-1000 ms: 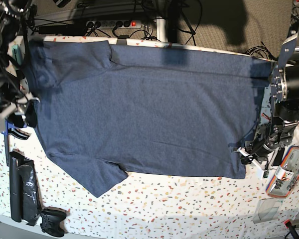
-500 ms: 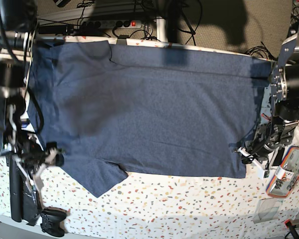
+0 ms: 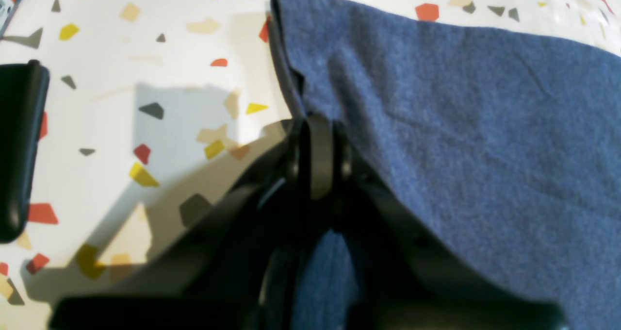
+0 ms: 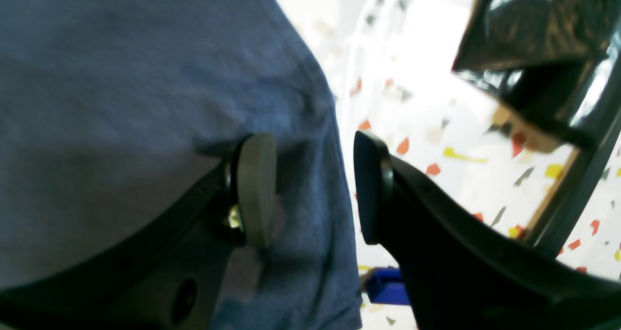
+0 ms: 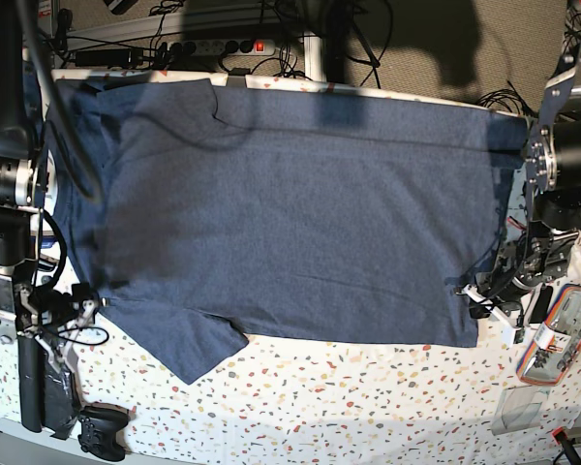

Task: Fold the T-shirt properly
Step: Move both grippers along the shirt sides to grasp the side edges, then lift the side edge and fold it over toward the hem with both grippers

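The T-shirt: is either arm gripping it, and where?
The left end effector pinches the T-shirt at its side edge, near a corner; the right end effector is open.

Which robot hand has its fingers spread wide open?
The right gripper: its fingers stand apart, with a gap between them. The left gripper's fingers are closed.

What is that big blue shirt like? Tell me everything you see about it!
The T-shirt is dark, heathered blue and looks like soft knit cloth. It lies spread wide on a speckled white surface, mostly flat, with layers folded over near the far edge. A flap like a sleeve sticks out at the near edge, towards the right arm's side. No lettering shows. The left gripper is shut on its side edge. The right gripper is open, its fingers on either side of the opposite edge.
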Robot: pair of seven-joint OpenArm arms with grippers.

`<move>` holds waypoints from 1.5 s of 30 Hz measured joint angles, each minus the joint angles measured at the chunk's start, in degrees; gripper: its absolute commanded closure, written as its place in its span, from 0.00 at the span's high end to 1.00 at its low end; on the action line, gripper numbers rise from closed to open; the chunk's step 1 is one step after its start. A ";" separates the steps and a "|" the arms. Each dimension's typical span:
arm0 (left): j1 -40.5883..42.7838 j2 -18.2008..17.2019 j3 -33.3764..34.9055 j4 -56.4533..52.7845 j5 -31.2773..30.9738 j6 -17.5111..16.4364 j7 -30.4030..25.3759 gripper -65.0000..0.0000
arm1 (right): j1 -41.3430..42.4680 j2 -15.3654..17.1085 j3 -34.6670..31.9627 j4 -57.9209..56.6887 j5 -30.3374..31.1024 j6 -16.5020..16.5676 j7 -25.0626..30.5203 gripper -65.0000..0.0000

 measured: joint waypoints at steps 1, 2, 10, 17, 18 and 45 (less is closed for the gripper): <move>0.02 0.00 0.00 0.00 0.02 0.00 -0.37 0.00 | -0.09 -0.11 0.00 -1.01 -0.96 0.02 0.76 0.41; 0.04 -0.02 0.00 0.00 0.07 0.00 -0.52 0.00 | -0.37 -0.20 0.00 -1.57 -2.45 0.02 1.64 0.41; 0.04 0.00 0.00 0.00 0.20 0.00 -0.66 0.00 | -0.20 0.17 0.00 -4.81 -6.93 -2.10 6.10 0.41; 0.04 0.00 0.00 0.00 0.20 0.00 -0.66 0.00 | -0.37 1.75 0.00 -5.11 -6.69 -2.14 6.34 0.41; 0.04 0.00 0.00 0.00 0.20 0.00 -0.68 0.00 | -0.66 1.75 0.00 -5.11 -6.69 -2.14 6.38 0.41; 0.37 0.04 0.00 0.26 0.42 0.00 -2.40 0.00 | -4.76 1.88 0.07 -4.92 -2.16 0.50 14.64 0.00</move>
